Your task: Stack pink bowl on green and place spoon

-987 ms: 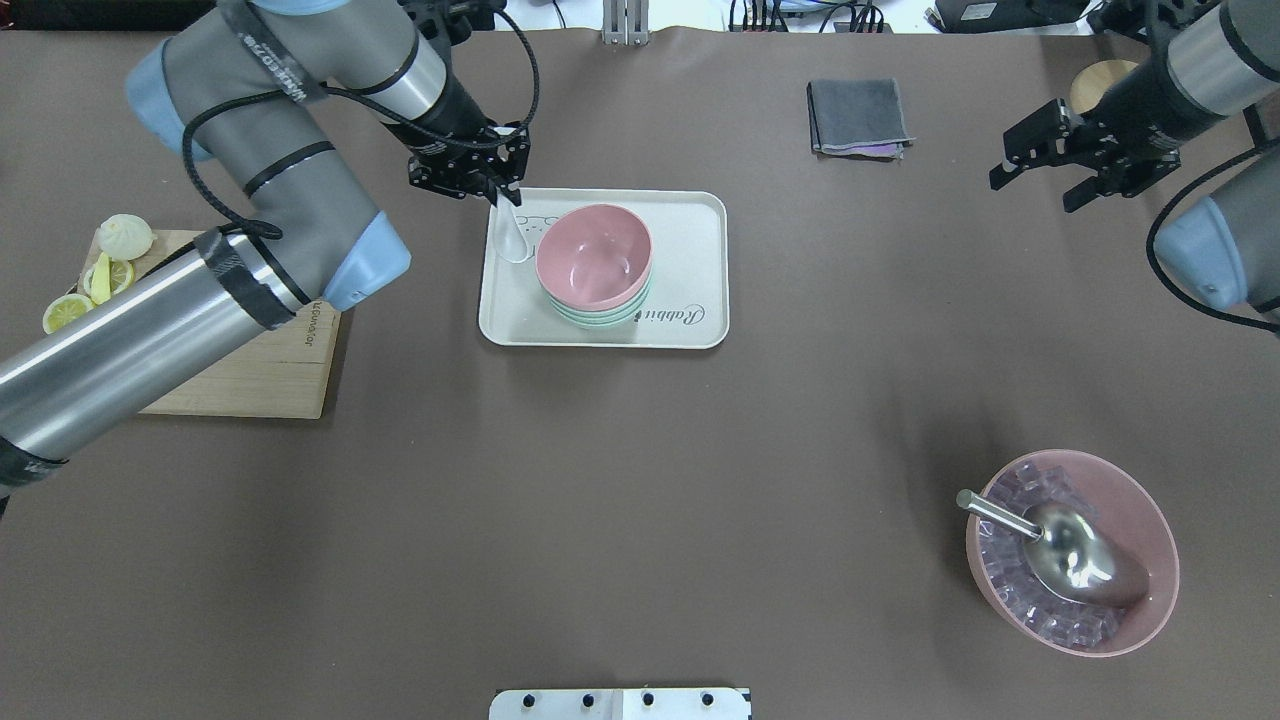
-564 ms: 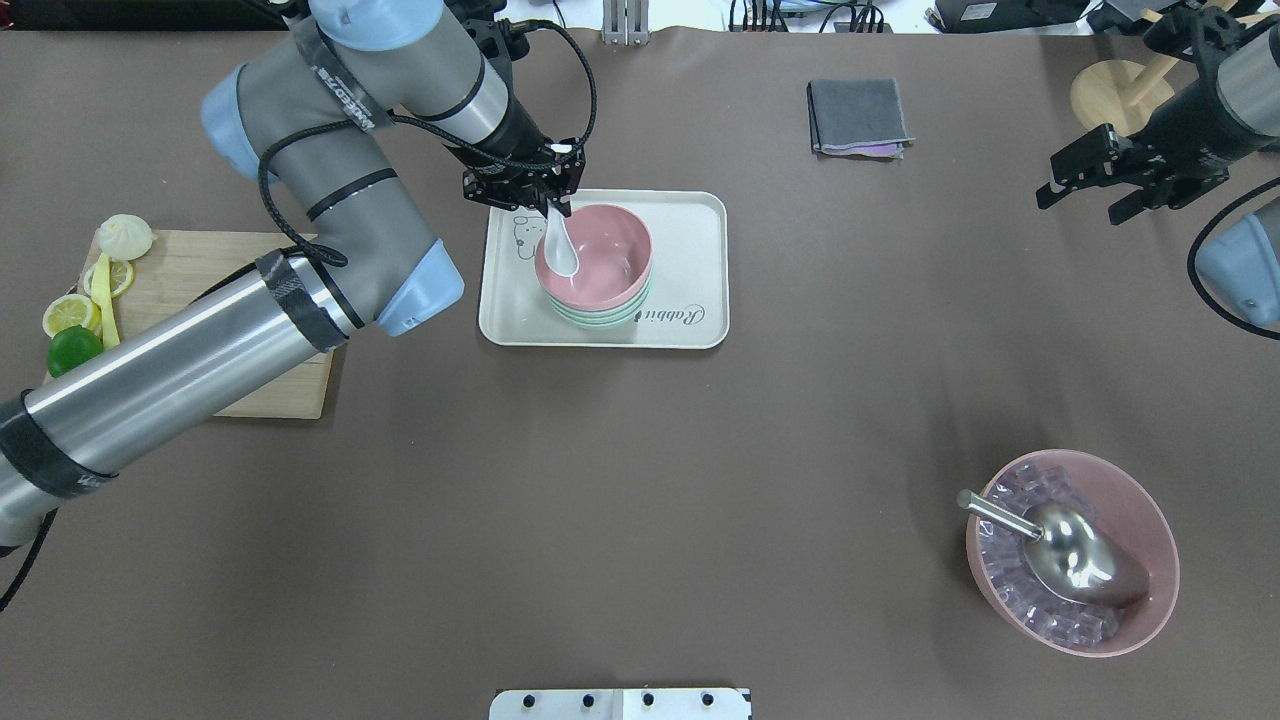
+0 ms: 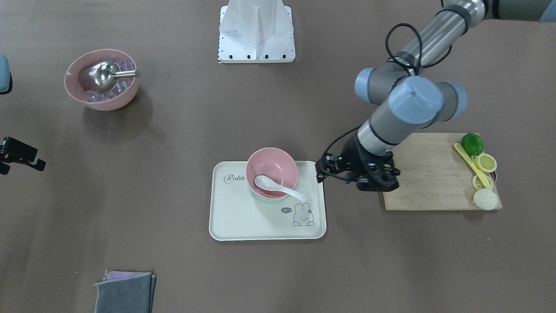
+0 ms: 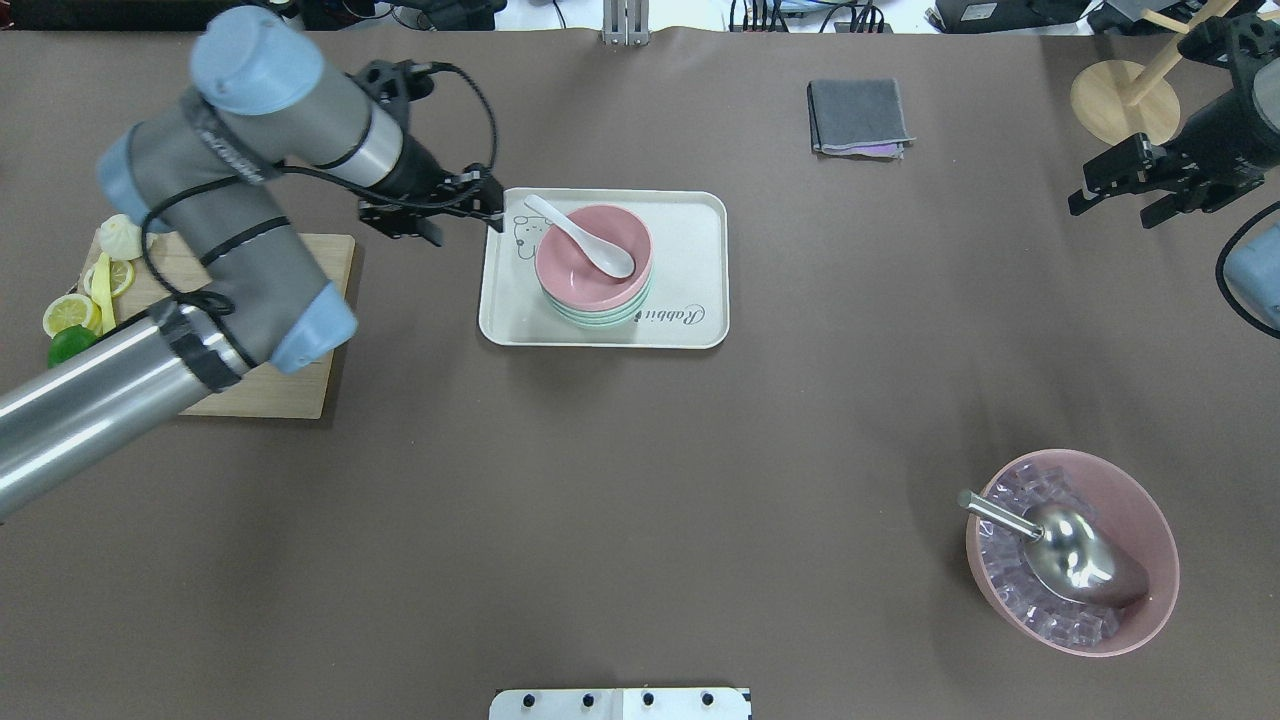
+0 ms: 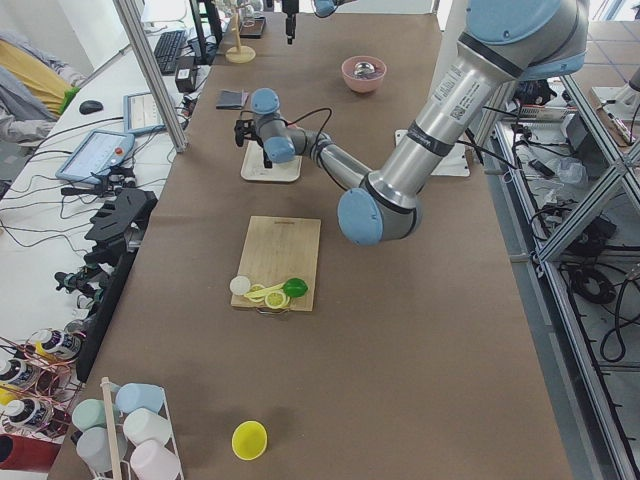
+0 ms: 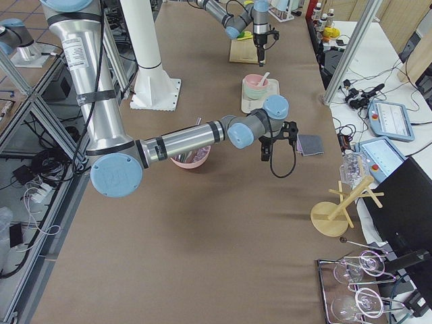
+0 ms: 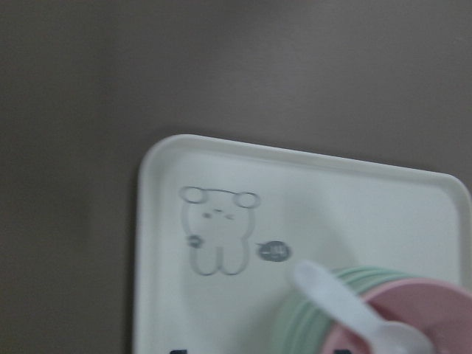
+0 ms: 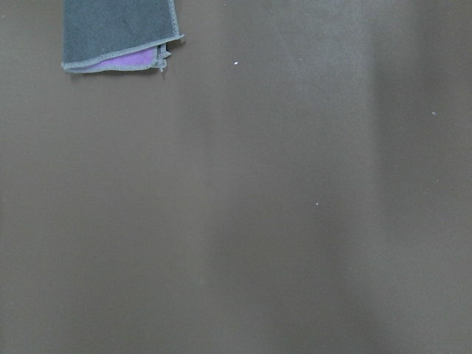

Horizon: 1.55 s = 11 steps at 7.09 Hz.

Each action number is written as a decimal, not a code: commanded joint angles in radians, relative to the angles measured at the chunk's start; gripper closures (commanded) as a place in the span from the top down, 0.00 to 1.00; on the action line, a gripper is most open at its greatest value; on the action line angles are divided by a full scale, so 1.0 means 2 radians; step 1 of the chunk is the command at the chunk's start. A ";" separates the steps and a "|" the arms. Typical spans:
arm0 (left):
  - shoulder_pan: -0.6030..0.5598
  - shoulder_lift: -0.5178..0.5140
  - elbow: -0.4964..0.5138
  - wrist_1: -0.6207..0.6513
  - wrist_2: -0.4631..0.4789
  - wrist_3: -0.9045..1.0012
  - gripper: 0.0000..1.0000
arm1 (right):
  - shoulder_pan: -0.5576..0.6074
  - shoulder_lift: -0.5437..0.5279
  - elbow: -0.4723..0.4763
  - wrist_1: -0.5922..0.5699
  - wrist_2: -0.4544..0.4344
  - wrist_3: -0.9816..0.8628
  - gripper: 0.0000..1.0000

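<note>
— Where do we find the spoon?
— In the pink bowl. Its white, glossy scoop lies on the bowl's floor, and its handle leans out over the rim toward the left gripper. The pink bowl is nested on the green bowl, of which we see only pale ribbed rims underneath.
— Any writing?
— Both bowls stand on a cream tray with rounded corners. It has "Rabbit" in script at one end, and at the other a line-drawn bunny with a bubble that seems to say "hi".
— And the jaws?
— The left gripper's jaws are apart and empty, just off the tray's edge. The right gripper is also spread and holds nothing, well away at the table's side.
— What else do we see?
— A wooden cutting board, a folded grey cloth, and a second pink bowl with clear ice cubes and a steel scoop.
</note>
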 commanded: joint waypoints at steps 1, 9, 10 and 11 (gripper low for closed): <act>-0.091 0.120 -0.044 0.019 -0.045 0.191 0.98 | 0.008 -0.026 -0.013 -0.002 -0.024 -0.093 1.00; -0.295 0.188 -0.047 0.249 -0.004 0.661 0.98 | 0.084 -0.048 -0.056 -0.003 -0.028 -0.219 1.00; -0.295 0.186 -0.047 0.250 -0.001 0.667 0.98 | 0.084 -0.049 -0.056 -0.003 -0.028 -0.219 1.00; -0.295 0.190 -0.048 0.249 -0.004 0.664 0.98 | 0.084 -0.049 -0.056 -0.003 -0.029 -0.219 1.00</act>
